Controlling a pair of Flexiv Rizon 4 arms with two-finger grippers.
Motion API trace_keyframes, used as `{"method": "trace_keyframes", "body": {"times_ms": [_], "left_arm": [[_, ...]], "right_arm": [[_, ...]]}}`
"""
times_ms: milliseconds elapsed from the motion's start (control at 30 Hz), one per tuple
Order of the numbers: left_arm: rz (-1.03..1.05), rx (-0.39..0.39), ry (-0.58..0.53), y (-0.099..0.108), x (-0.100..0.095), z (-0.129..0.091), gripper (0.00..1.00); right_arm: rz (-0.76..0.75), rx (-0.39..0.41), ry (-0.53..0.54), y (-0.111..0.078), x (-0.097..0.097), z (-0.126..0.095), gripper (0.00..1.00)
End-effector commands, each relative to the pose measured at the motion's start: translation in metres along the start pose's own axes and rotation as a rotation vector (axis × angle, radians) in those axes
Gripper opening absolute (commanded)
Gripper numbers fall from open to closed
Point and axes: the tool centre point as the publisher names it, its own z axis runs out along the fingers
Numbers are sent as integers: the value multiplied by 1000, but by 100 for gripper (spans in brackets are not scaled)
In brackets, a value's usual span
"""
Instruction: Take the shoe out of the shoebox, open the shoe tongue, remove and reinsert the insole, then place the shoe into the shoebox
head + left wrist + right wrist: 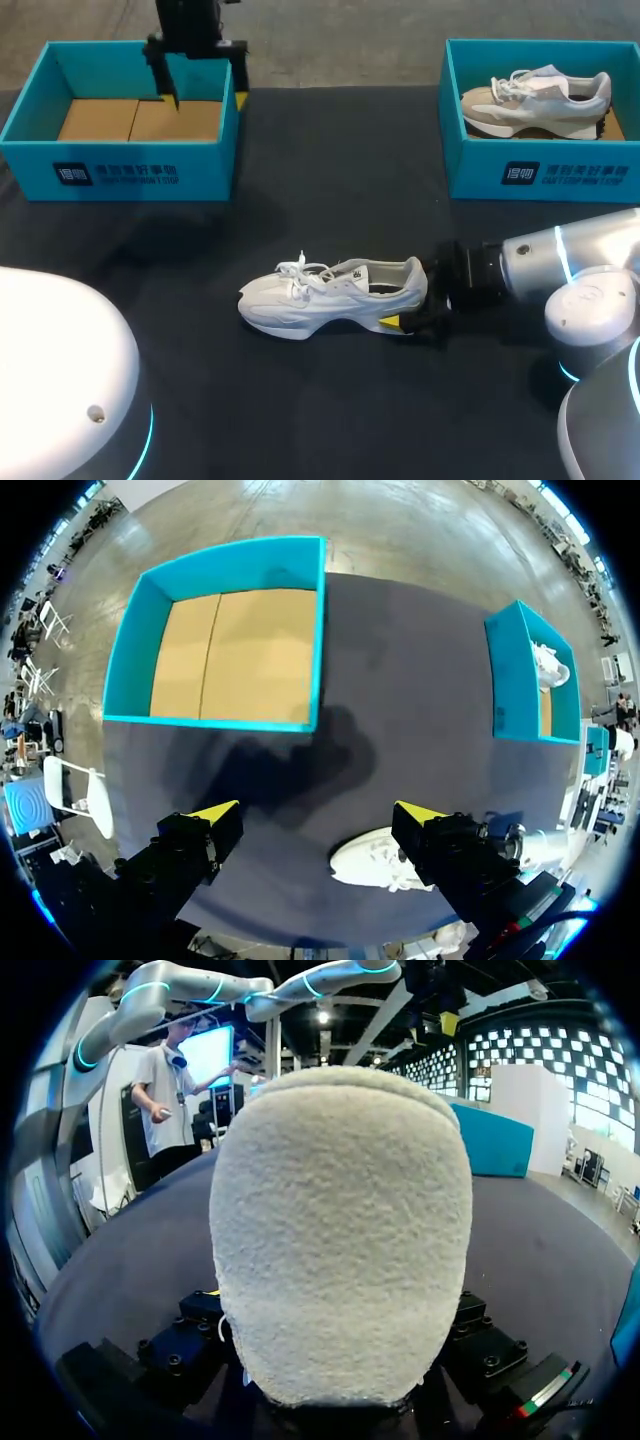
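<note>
From where I stand, the bench [330, 180] is covered with a dark cloth that lies flat, with only soft shadows across it. At its far right corner sits an open-topped teal box [480, 178], with black print on the wall facing the robot. Inside is a beige-and-white sneaker [535, 100], upright on its sole, toe toward the middle of the bench and heel toward the right edge. Its white laces [512, 80] are bunched loosely on top. The sneaker fills nearly the whole length of the box.

Dark matte tbl [330, 170], even light, soft shadows
</note>
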Motion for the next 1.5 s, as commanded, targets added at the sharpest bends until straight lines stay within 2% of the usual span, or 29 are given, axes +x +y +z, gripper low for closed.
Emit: {"method": "trace_keyframes", "body": {"times_ms": [33,267,833,1067,1500], "left_arm": [[19,-13,-13,7,19,7,100],[83,-7,4,28,57,16,100],[296,-59,18,86,141,50,100],[338,-83,-9,100,148,58,100],[338,-83,-9,100,148,58,100]], "right_arm": [[1,3,-1,0,1,2,0],[1,3,-1,0,1,2,0],[1,3,-1,0,1,2,0],[1,3,-1,0,1,2,0],[1,3,-1,0,1,2,0]]}}
